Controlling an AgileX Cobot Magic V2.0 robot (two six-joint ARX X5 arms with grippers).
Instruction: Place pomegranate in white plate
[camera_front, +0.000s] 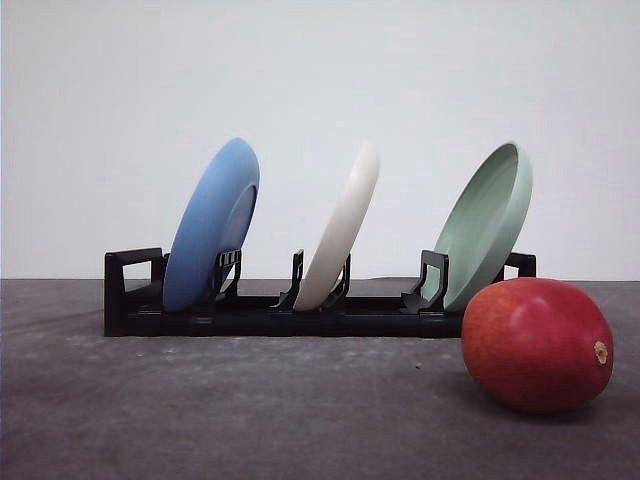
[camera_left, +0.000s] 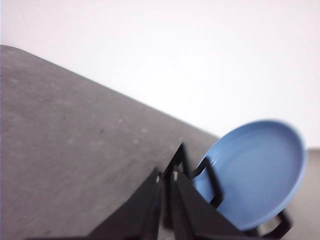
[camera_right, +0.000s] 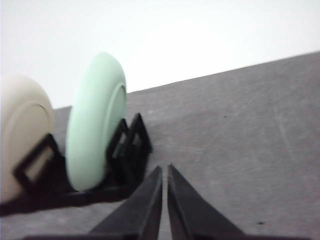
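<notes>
No writing or brand mark can be read on anything here. The pomegranate (camera_front: 537, 344), glossy red with a tan stem nub, lies on the dark grey table (camera_front: 250, 410) just before the pale green plate (camera_front: 487, 222). The white plate (camera_front: 341, 227) stands tilted in the black rack's (camera_front: 300, 310) middle slot, the blue plate (camera_front: 212, 222) leftmost. The left gripper (camera_left: 166, 176) and right gripper (camera_right: 164, 169) both have tips nearly touching, holding nothing; both wrist views are blurred.

red pomegranate (camera_front: 537, 345) | cream white plate (camera_front: 342, 228) | blue plate (camera_front: 212, 222) | black rack (camera_front: 270, 312)
</notes>
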